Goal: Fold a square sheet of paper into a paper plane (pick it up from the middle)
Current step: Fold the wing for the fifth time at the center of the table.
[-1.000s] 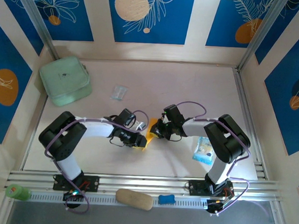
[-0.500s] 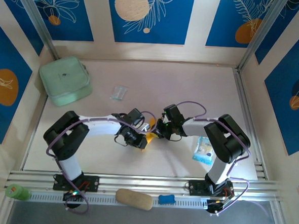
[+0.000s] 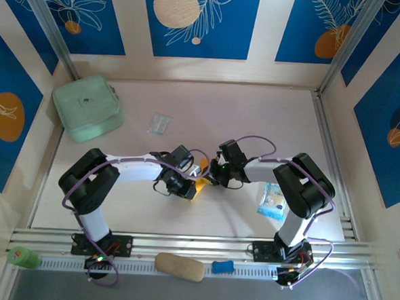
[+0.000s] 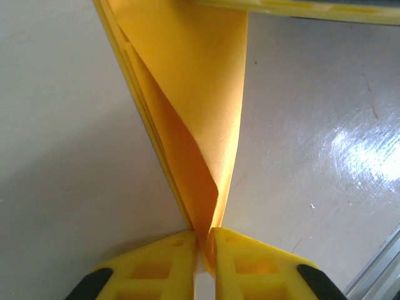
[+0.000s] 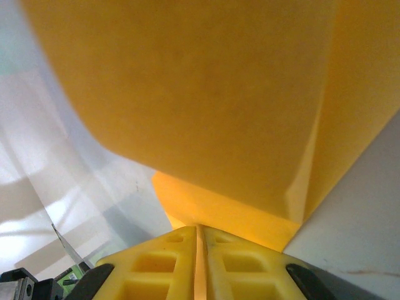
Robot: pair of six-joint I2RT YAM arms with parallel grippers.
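Observation:
The square sheet of paper point(image 3: 200, 186), orange-yellow and creased to a narrow folded shape, is held just above the table's middle between both grippers. My left gripper point(image 3: 189, 188) is shut on its near-left end. In the left wrist view the paper point(image 4: 187, 94) tapers down into my left gripper point(image 4: 205, 240), layers pinched between the yellow fingers point(image 4: 250, 262). My right gripper point(image 3: 211, 174) is shut on the paper's far-right end. In the right wrist view the folded paper point(image 5: 206, 94) spreads wide above my right gripper point(image 5: 200, 234), an edge clamped between the pads.
A mint-green pouch point(image 3: 87, 107) sits at the back left and a small clear wrapper point(image 3: 159, 124) lies near it. A blue-and-white packet point(image 3: 273, 201) lies by the right arm. A tan oval lump point(image 3: 179, 266) rests on the front rail.
My left gripper turned a little at the paper's end and shut on it. Over the last half second nothing has moved. The right gripper has kept its grip.

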